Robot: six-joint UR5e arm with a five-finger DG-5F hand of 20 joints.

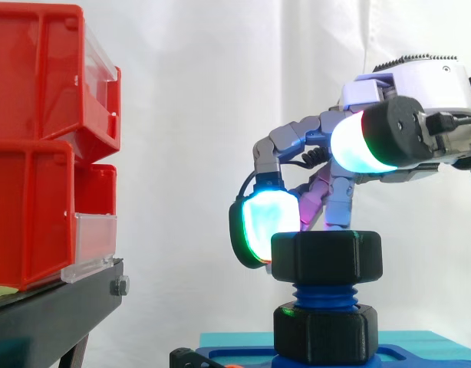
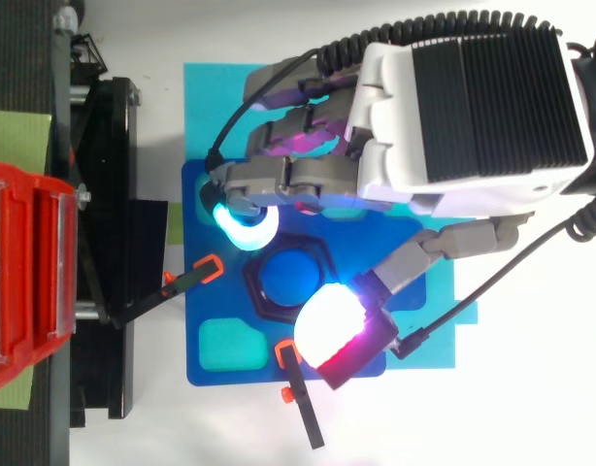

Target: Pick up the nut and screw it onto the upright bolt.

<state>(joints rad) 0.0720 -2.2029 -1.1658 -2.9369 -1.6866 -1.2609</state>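
Black hex nut (image 1: pixel 326 257) sits level on the top end of the upright blue bolt (image 1: pixel 325 296). From above, the bolt's blue end shows inside the nut's ring. Under the nut a short run of bare thread leads down to a second black nut (image 1: pixel 325 333) at the bolt's foot.

The bolt stands on a blue fixture plate (image 2: pixel 206 320), and the plate lies on a cyan mat (image 2: pixel 206 97). Two black clamps with orange tips rest on the plate. In the top view, one clamp (image 2: pixel 196 275) is left of the bolt and the other clamp (image 2: pixel 300 398) is toward the lower edge from the bolt.

Robot hand (image 2: pixel 473 107) reaches in from the right of the bolt, with its palm above and to the right of the bolt's top. It arches down over the nut. Cannot tell whether it grips the nut.

Red bins (image 1: pixel 36 84), stacked two high, stand well apart to the left of the bolt on a black stand (image 1: pixel 51 307). A white curtain (image 1: pixel 197 115) hangs behind the bolt.
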